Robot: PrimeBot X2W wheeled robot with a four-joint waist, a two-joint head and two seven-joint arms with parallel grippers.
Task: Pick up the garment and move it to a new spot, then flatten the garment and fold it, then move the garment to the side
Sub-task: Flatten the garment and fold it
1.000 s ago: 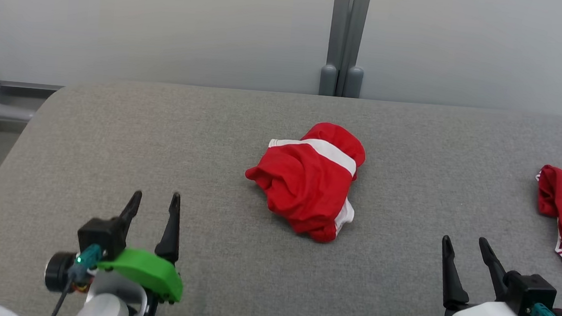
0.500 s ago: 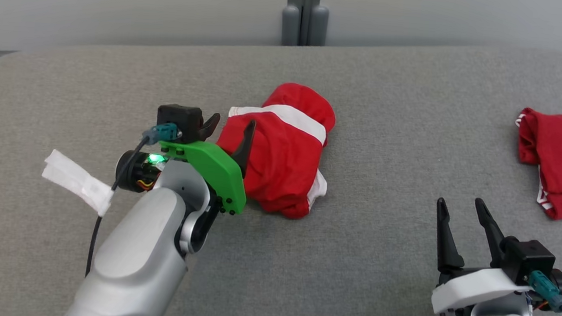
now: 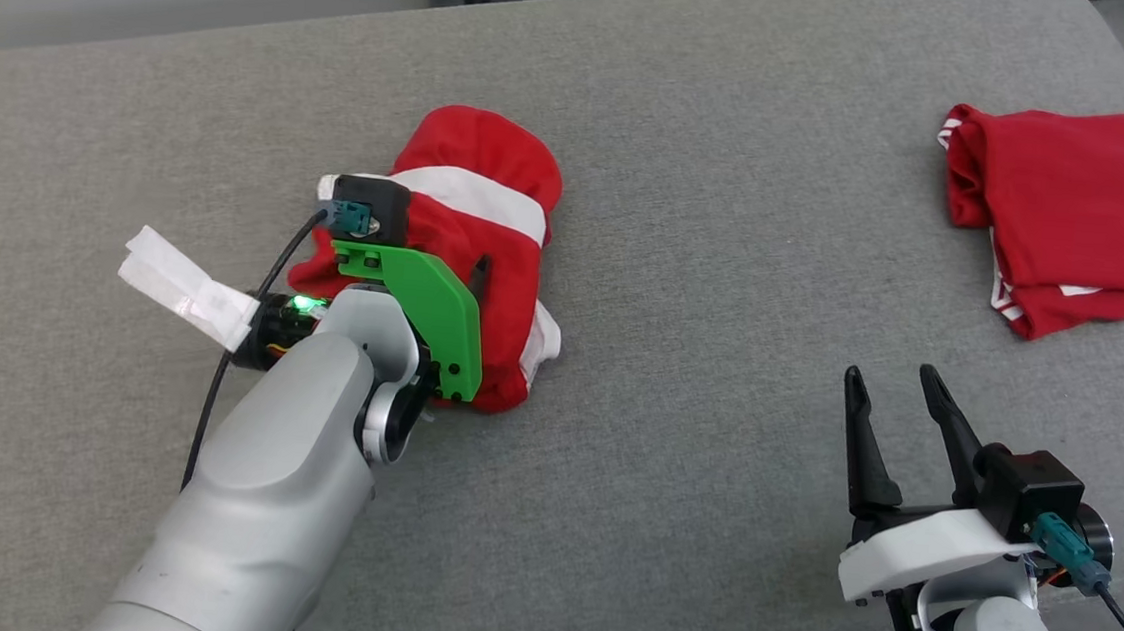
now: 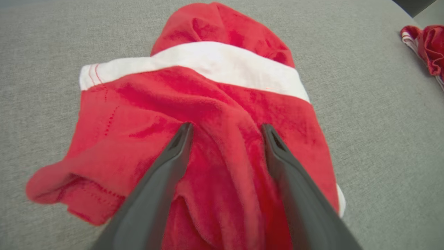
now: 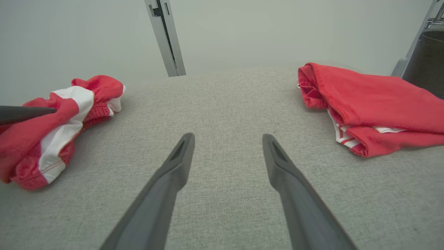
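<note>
Left pincer (image 4: 226, 126): fingers apart, tips down on crumpled red garment (image 4: 215, 100), ridge of cloth between them, not clamped. Garment's white band just beyond tips, bunched red end farther beyond. Garment lies on grey surface (image 3: 726, 268). Right pincer (image 3: 890, 373): fingers apart, holding nothing, over surface. Garment well off to its left, folded red garment (image 3: 1073, 195) ahead to its right.

Soft, even, bright light; the crumpled red garment (image 3: 473, 238) casts only a thin shadow on the grey fabric surface (image 3: 726, 268). The head view is sharp. Both wrist views bow at the edges, and the left gripper (image 4: 226, 125) blurs near the lens.
</note>
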